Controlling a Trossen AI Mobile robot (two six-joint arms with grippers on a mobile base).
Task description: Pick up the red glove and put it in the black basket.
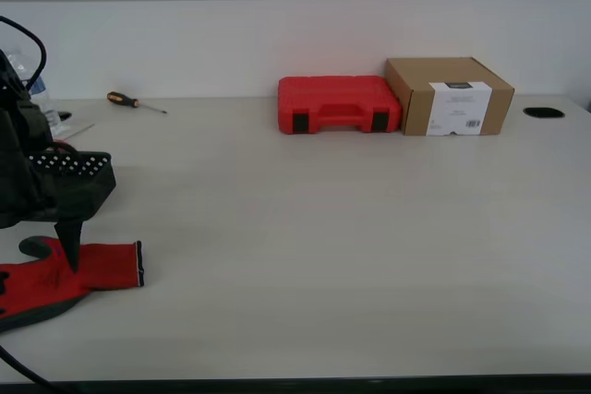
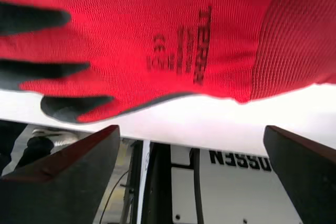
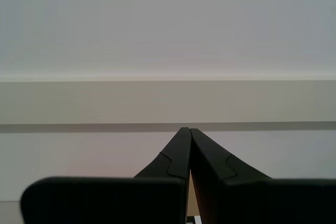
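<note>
The red glove (image 1: pixel 78 269) lies flat near the table's front edge at the exterior view's left, cuff toward the exterior view's right. In the first wrist view the red glove (image 2: pixel 173 40) fills about the upper half of the picture, its dark fingertips on the table at the left, inside the edge. My first gripper (image 1: pixel 67 248) hangs just above it, open, with its wide-apart fingers (image 2: pixel 63 177) empty. Behind that arm shows the perforated side of the black basket (image 1: pixel 78 168), mostly hidden. My second gripper (image 3: pixel 186 132) is shut on nothing and faces a bare wall; it does not show in the exterior view.
A red tool case (image 1: pixel 337 105) and a cardboard box (image 1: pixel 450 96) stand side by side at the back wall. A screwdriver (image 1: pixel 134 101) lies at the back toward the exterior view's left. A black cable hole (image 1: pixel 543 113) is at the far right.
</note>
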